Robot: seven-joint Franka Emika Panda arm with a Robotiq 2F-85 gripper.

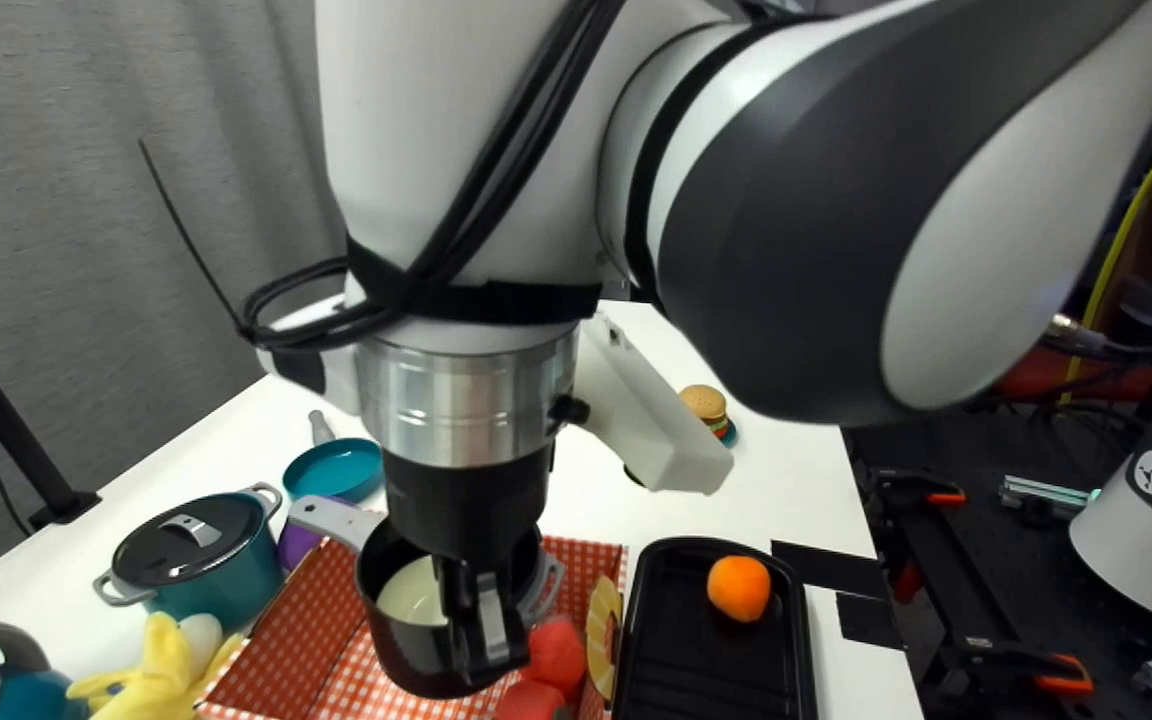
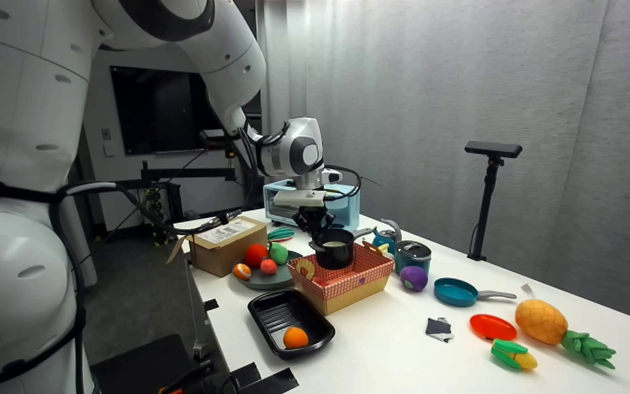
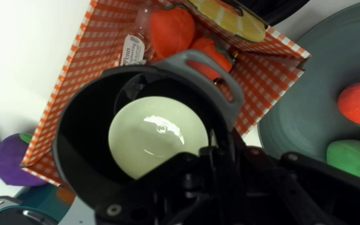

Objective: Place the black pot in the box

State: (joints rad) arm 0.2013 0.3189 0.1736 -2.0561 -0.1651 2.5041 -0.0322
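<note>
My gripper [image 1: 481, 630] is shut on the rim of the black pot [image 1: 406, 650], one finger inside it and one outside. In the wrist view the gripper [image 3: 227, 147] covers part of the near rim, and the pot [image 3: 83, 143] shows its pale round inside and a grey loop handle [image 3: 211, 75]. The pot [image 2: 335, 258] hangs roughly upright over the opening of the box [image 2: 348, 298]. The box has red-and-white checked sides and also shows below the pot in the wrist view [image 3: 83, 62]. Any contact between pot and box cannot be told.
Red toy fruits [image 3: 172, 31] and a clear labelled item [image 3: 133, 48] lie in the box. A black tray [image 2: 271, 323] with an orange, a grey-green plate [image 2: 260, 282] with toy fruit, a purple eggplant [image 2: 414, 277] and a teal lidded pot [image 1: 221, 570] stand around it.
</note>
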